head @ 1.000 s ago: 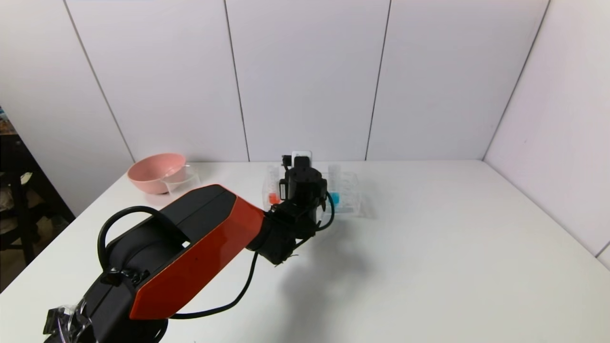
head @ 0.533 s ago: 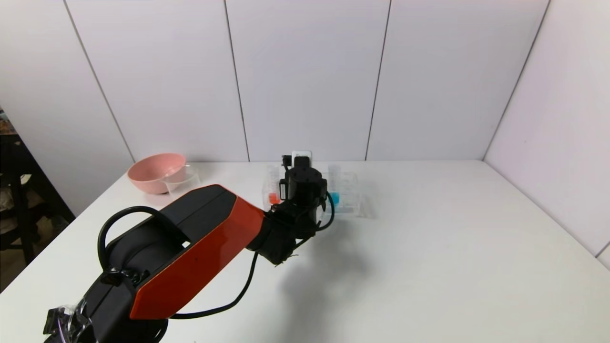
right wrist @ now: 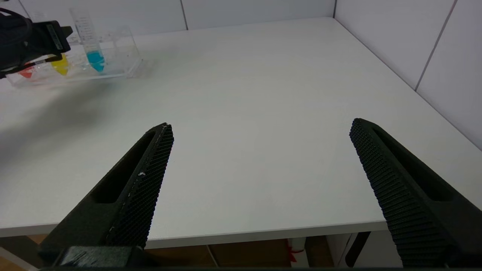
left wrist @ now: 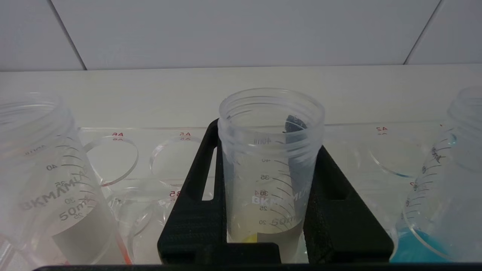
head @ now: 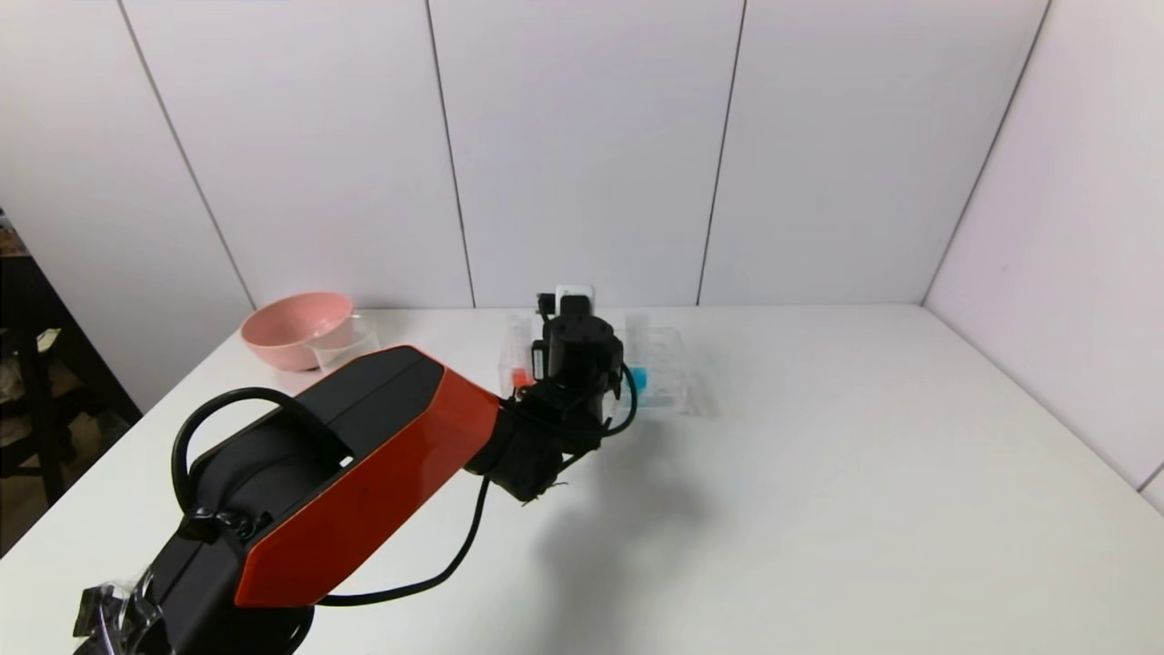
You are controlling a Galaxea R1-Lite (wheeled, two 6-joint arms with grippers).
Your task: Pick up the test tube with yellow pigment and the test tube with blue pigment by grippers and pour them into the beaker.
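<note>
My left gripper [left wrist: 269, 139] is shut on the test tube with yellow pigment [left wrist: 271, 150]. Its black fingers [left wrist: 196, 195] press both sides of the tube, which stands upright in the clear rack [left wrist: 158, 158]. A little yellow shows at the tube's bottom [right wrist: 61, 64]. The test tube with blue pigment [left wrist: 444, 210] stands in the same rack to one side [head: 638, 375]. The beaker [head: 346, 341] sits at the far left of the table, against the pink bowl. My right gripper [right wrist: 260, 128] hangs open and empty over the table's near edge.
A tube with orange-red liquid [left wrist: 49, 177] stands in the rack on the other side of the held tube. The pink bowl [head: 291, 327] is at the back left. White walls close the table's back and right. My left arm [head: 364, 455] crosses the table's left half.
The left arm has shifted very slightly up. Its grip on the yellow tube is unchanged.
</note>
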